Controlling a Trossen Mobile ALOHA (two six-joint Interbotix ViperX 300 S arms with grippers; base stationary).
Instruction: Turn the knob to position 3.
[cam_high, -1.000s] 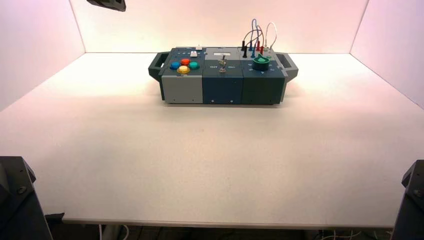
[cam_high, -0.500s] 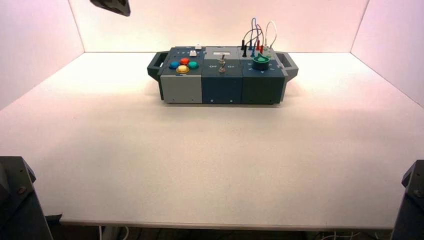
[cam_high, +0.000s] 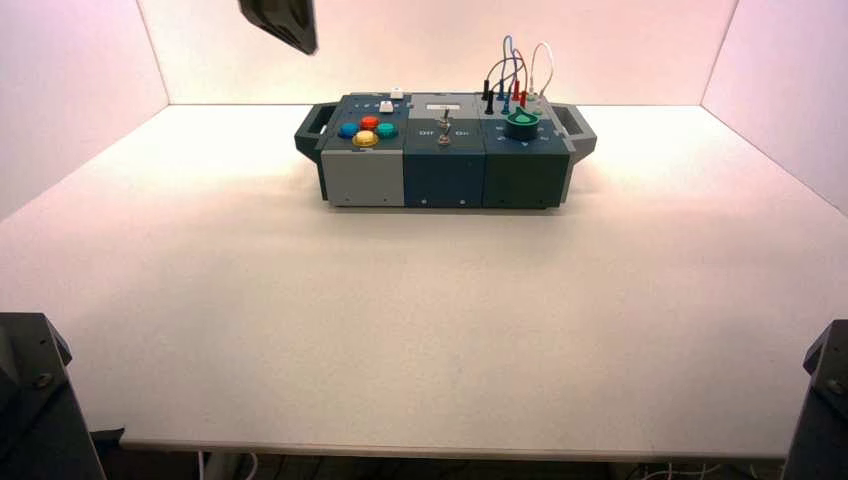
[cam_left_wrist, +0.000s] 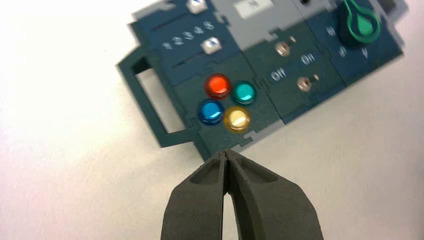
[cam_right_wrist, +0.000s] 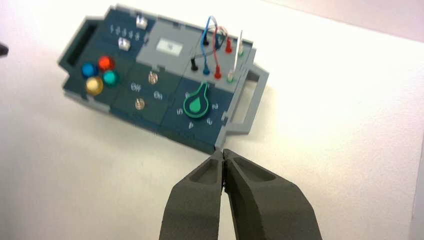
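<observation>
Left gripper (cam_high: 280, 22) slid toward 3 o'clock along the top edge of the high view and dropped lower, nearer the box (cam_high: 445, 150).

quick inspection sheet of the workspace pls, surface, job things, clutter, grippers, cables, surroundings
Surface: white table, bearing only the box toward the far side.
Job's things: dark-green knob on the box's right section; its pointed tip aims toward the wires, away from the printed numbers 2 and 4. No gripper touches it.
Clutter: nothing seen.
Grippers: left gripper shut, above the table off the box's corner near the four coloured buttons; right gripper shut, above the table off the box's knob-side corner.
Cables: blue, red and white wires looped between plugs behind the knob.
Surroundings: plain white walls on three sides.
</observation>
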